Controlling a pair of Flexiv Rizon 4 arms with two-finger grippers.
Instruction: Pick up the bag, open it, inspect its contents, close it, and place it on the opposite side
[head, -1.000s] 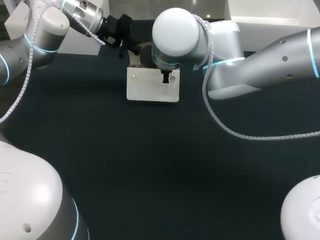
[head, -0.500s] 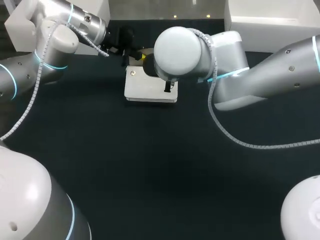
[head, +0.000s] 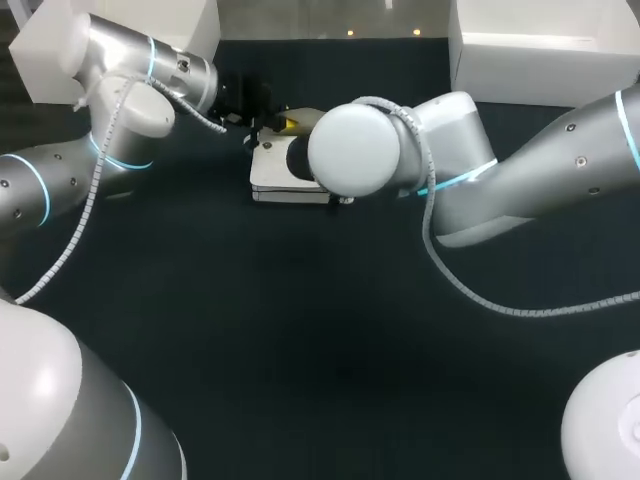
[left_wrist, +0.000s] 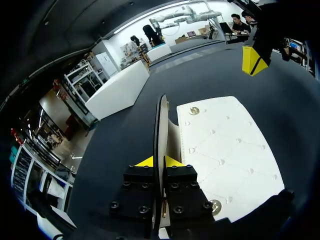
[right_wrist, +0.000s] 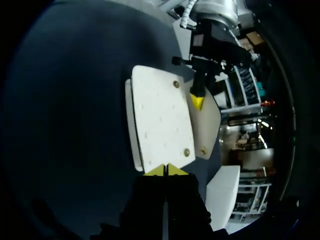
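Observation:
The white quilted bag lies on the dark table at the back middle, half hidden by my right arm's wrist. In the left wrist view my left gripper is shut on the bag's thin dark-edged flap, held up on edge beside the bag's body. In the right wrist view my right gripper is shut, its yellow tips meeting at the near edge of the bag. Nothing shows between them. Across the bag, the left gripper holds the flap. In the head view the left gripper sits just behind the bag.
A white box stands at the back right, and another white box at the back left. My right arm's large wrist joint hangs over the bag's right part. Dark tabletop stretches in front.
The bag has gone from facing up at the camera to lying flatter. Both arms shifted with it. The right gripper's fingers closed.

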